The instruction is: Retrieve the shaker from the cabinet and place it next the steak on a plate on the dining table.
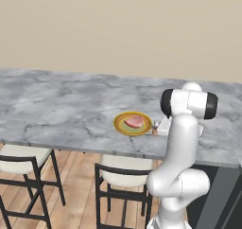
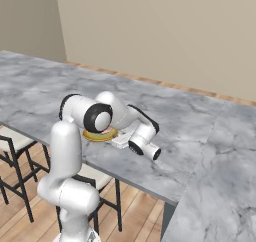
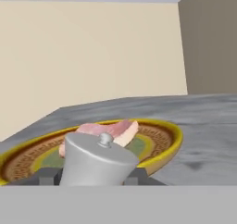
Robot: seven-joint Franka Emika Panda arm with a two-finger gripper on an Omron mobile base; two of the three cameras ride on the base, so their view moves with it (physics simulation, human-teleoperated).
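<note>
Left base view: the plate [image 1: 133, 124] is parked close to the near edge of the dining table [image 1: 56, 110], with the steak [image 1: 134, 121] lying on it. The gripper [image 1: 159, 127] is mostly hidden behind the arm's own elbow, low over the tabletop just right of the plate's rim. Plenty of bare marble is seen beyond and to the left of the plate, while two chairs [image 1: 120, 176] are tucked under the near edge.

Right base view: the wrist is laid almost flat over the table, and the plate [image 2: 100, 135] is half covered by the arm. Wide open tabletop is seen past the hand toward the wall.

Hand view: the shaker [image 3: 98, 160] is seen side-on, its pale grey cap sitting right between the fingers [image 3: 48, 176], whose tips flank it on both sides. Whether they're clamped on it or just loosened can't be told. Straight beyond the cap, the steak [image 3: 106, 132] and the plate's yellow rim [image 3: 169, 146] are seen, very near. No readable writing or labels anywhere.
</note>
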